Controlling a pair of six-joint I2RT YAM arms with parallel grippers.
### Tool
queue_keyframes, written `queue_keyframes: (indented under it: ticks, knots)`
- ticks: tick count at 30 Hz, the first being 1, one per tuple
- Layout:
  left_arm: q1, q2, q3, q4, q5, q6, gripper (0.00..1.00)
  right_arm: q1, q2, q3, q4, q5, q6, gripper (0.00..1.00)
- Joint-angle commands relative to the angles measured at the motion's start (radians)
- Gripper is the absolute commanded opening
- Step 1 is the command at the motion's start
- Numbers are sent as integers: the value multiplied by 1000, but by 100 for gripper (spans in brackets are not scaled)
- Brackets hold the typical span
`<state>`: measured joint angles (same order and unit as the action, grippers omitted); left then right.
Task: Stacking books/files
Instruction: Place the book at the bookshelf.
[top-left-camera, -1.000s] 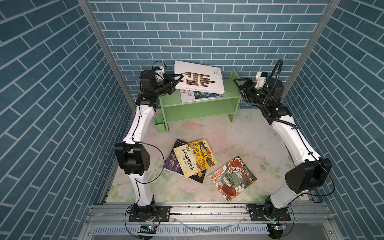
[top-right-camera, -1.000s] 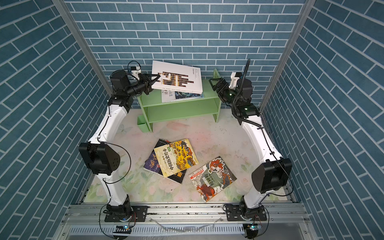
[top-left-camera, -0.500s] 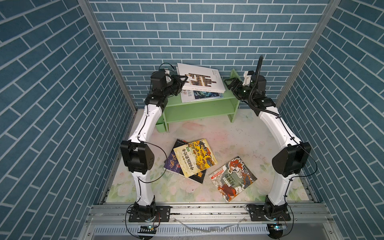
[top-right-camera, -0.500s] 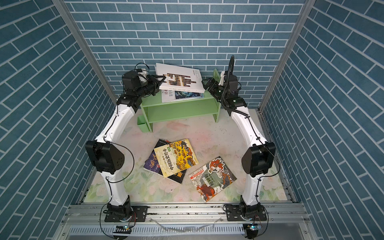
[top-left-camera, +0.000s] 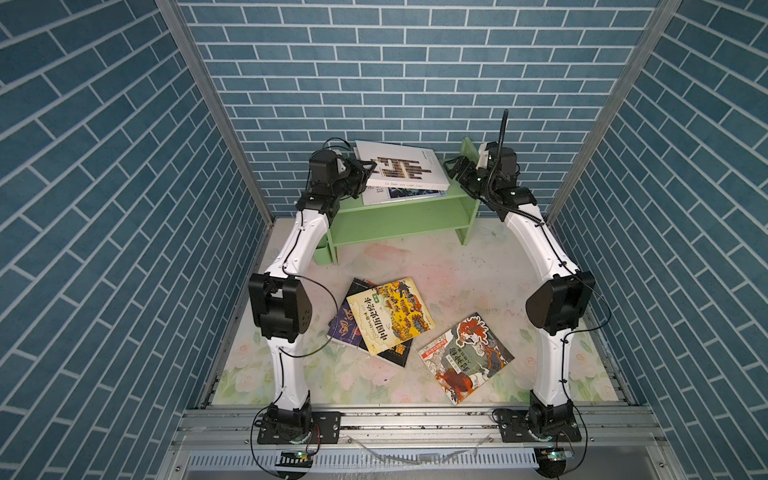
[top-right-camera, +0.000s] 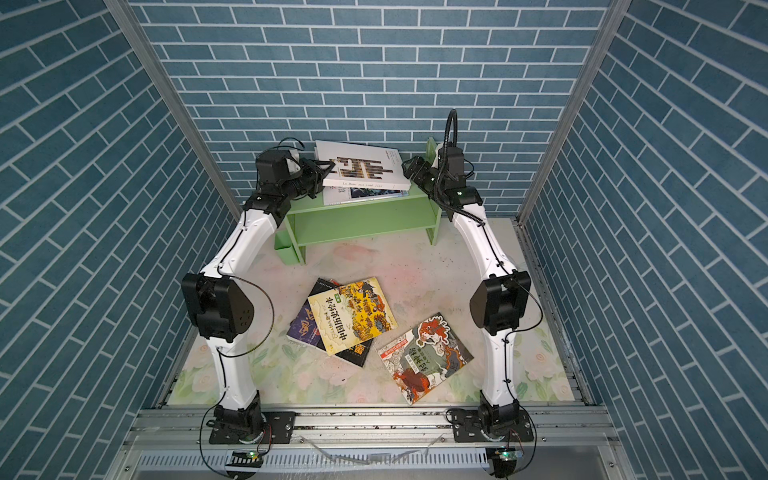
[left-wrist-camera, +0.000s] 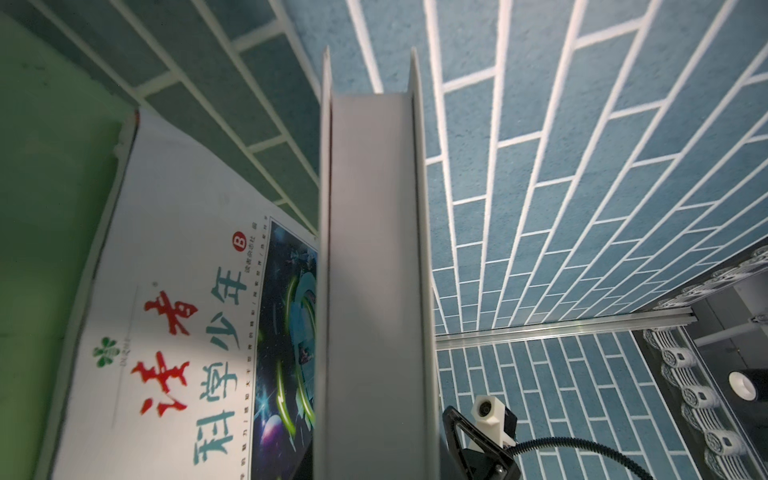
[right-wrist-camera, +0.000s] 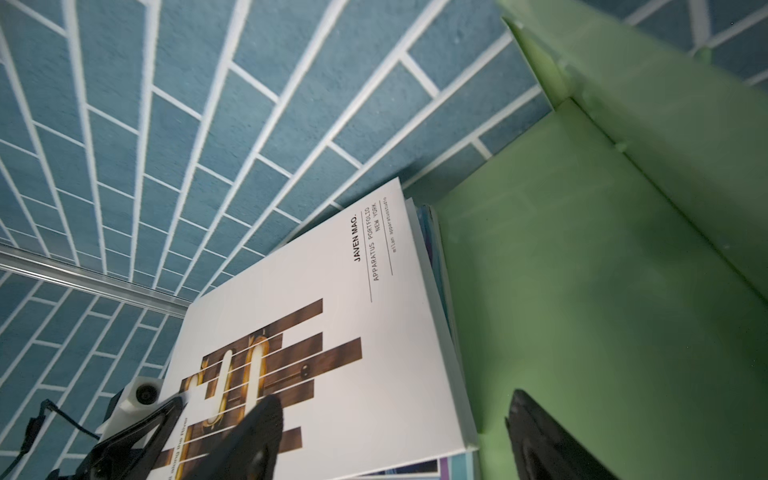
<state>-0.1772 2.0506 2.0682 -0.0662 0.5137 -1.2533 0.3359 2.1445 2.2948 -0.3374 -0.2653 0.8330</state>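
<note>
A large white book with dark bars (top-left-camera: 401, 168) (top-right-camera: 361, 166) (right-wrist-camera: 332, 332) lies over a white-blue book (top-left-camera: 401, 192) (left-wrist-camera: 178, 311) on top of the green shelf (top-left-camera: 399, 216). My left gripper (top-left-camera: 368, 170) (top-right-camera: 328, 168) is shut on the white book's left edge (left-wrist-camera: 370, 291), holding that edge slightly up. My right gripper (top-left-camera: 455, 170) (right-wrist-camera: 395, 449) is open at the book's right edge, one finger (right-wrist-camera: 249, 436) over the cover and the other over the shelf top. On the floor lie a yellow illustrated book (top-left-camera: 388, 316) and a red-green beast book (top-left-camera: 465, 357).
Under the yellow book lie a purple book (top-left-camera: 345, 328) and a black one (top-left-camera: 397, 353). The shelf's raised right end panel (top-left-camera: 467, 151) stands just behind the right gripper. Blue brick walls close in the back and both sides. A small green box (top-left-camera: 322, 253) sits by the shelf's left leg.
Both arms have swung inward over the shelf. The left gripper has carried the white book to the right over the white-blue book. The right gripper has come in to the book's right edge.
</note>
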Motion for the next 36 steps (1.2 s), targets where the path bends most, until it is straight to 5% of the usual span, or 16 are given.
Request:
queue_keyframes:
  ticks: [1, 36]
  knots:
    - [-1, -18, -19, 41, 10, -11, 26, 9, 18, 27, -30, 6, 3, 85]
    - [28, -86, -115, 110, 74, -85, 25, 44, 88, 80, -9, -58, 25, 85]
